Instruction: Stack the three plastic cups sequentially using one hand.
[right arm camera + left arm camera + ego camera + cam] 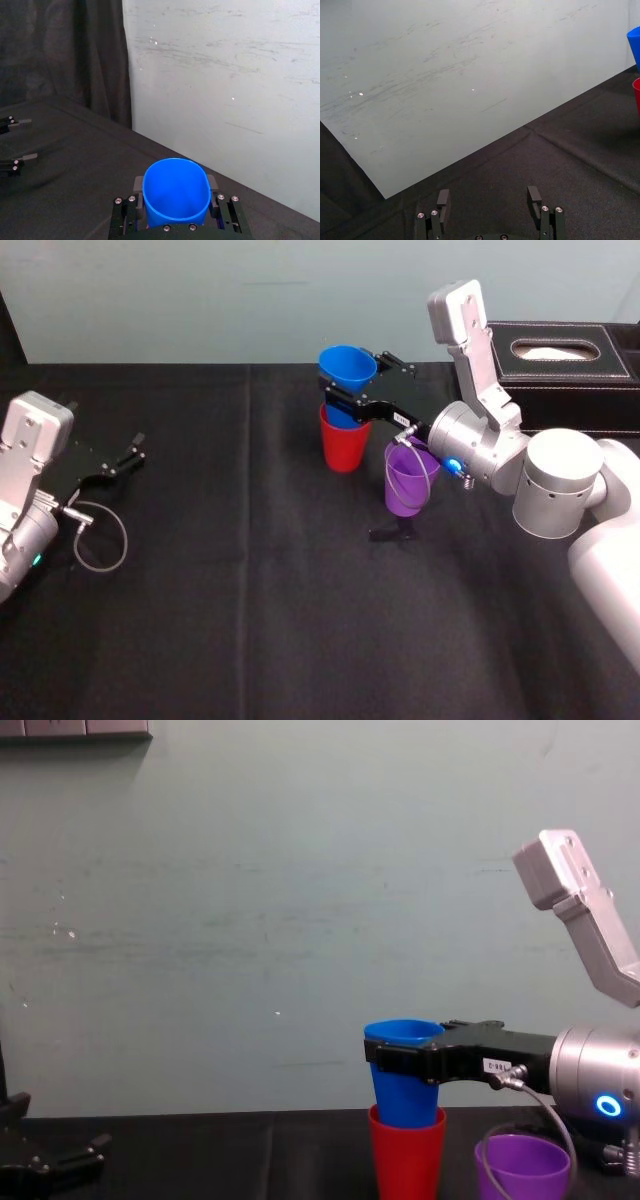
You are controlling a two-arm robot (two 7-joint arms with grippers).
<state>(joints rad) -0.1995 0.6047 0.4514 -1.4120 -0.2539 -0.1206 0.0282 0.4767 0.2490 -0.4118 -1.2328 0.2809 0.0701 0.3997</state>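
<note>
Chest view: black two-jawed right gripper (405,1062) clamped on smooth blue tapered plastic cup (405,1098), base sunk partway into upright red plastic cup (407,1165). First nesting apparently near complete; release pending. Purple plastic cup (522,1167) standing just beside, yet to be stacked. Left gripper (128,455) parked at left of black-clothed table (250,620), jaws apart.

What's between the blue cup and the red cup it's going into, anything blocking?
Nothing visible. The right end effector holds the blue cup with its base already in the red cup's mouth. The purple cup stands apart on the robot's right side; the left end effector is parked far left.
</note>
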